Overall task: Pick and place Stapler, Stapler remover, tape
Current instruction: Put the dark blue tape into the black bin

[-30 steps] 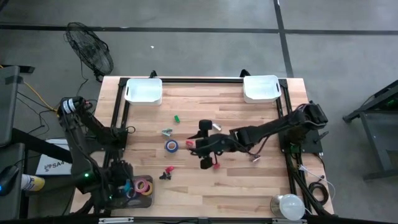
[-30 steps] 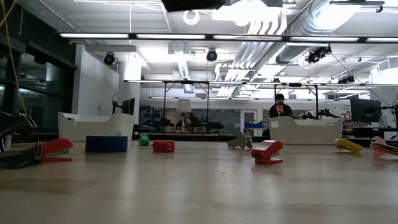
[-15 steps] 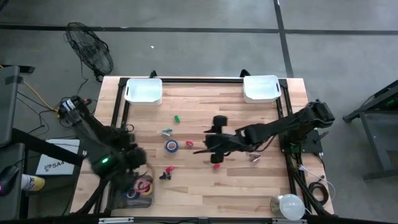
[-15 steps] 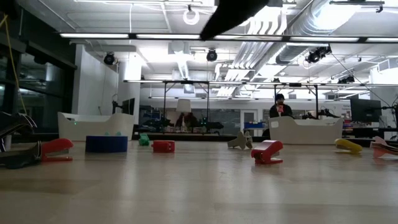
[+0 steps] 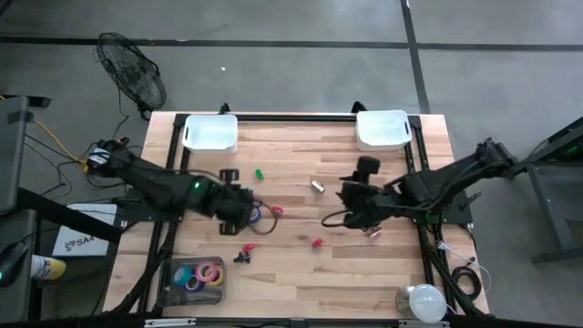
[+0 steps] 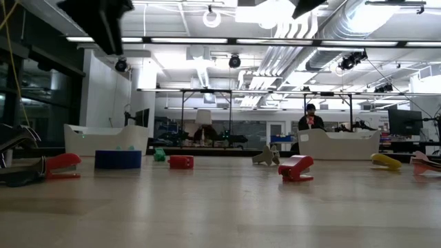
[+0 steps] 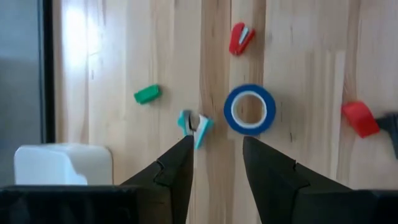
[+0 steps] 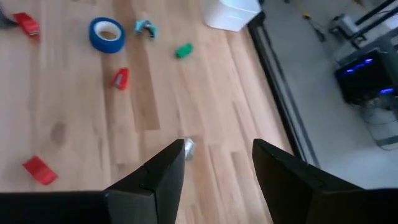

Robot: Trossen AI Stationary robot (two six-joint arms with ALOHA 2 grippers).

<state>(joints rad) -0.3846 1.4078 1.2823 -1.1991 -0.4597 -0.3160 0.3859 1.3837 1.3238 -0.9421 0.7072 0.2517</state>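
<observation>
Risk-wise, the left claw hung over the blue tape roll mid-bench, fingers spread with nothing between them. Its wrist view had the gap lined up between the roll and the little teal staple remover, so a straight drop could've landed on neither, or nudged the remover and sent the roll skidding. A small red stapler lay just beyond, another thing to bump.

More tape rolls already sat in the dark tray at the front left corner of the bench.

Over on the right, the right claw also stood spread and empty, hovering by a small silver piece.

View differences: the overhead hid most of the roll under the left arm, while the wrist cam showed it whole. The low view alone caught a person in the room behind.
</observation>
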